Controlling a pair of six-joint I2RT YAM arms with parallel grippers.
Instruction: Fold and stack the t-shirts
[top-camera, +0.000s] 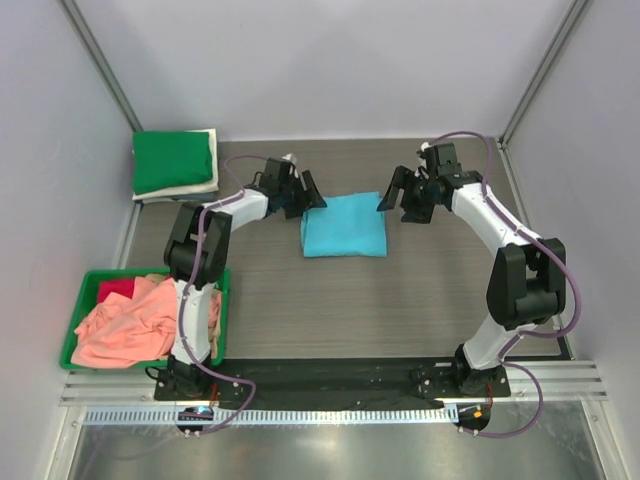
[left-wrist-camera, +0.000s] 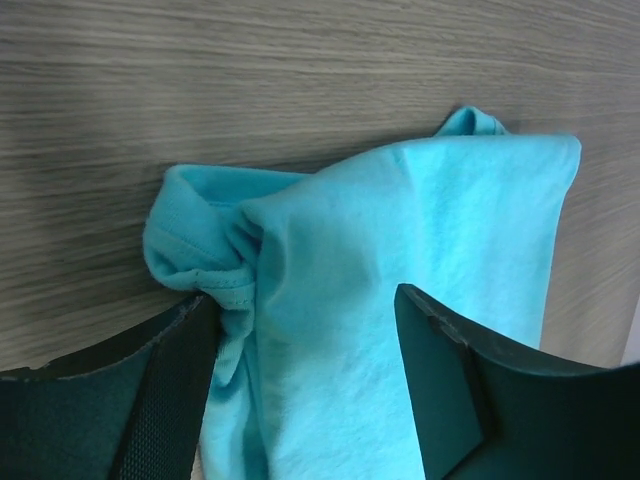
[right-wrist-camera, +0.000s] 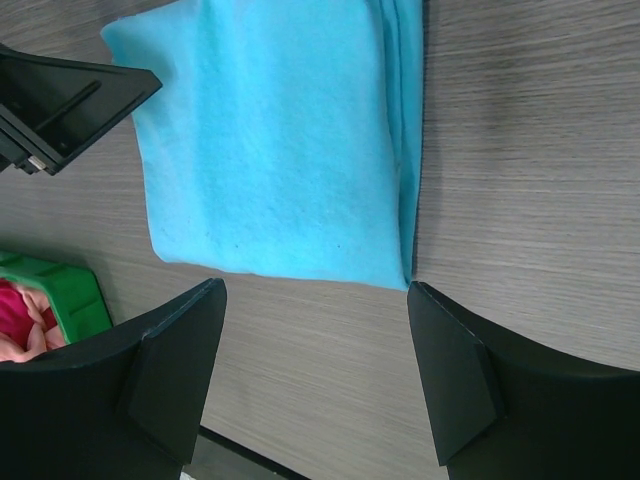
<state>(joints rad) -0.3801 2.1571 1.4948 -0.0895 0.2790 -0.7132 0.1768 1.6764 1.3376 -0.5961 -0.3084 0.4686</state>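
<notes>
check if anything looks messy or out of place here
The folded sky-blue cotton t-shirt is bunched at its edge by the left gripper, with a hemmed piece poking out of the otherwise square fold. A crumpled salmon-pink cotton t-shirt also spills over the rim of the green plastic rectangular bin.

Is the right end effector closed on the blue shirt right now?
No, the right end effector is wide open, and the folded sky-blue shirt lies flat on the table just ahead of it, ungripped.

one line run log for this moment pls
sky-blue t-shirt: folded, mid-table, unstacked | left gripper: open, at its left edge | right gripper: open, at its right edge | green t-shirt: folded, far-left corner
</notes>
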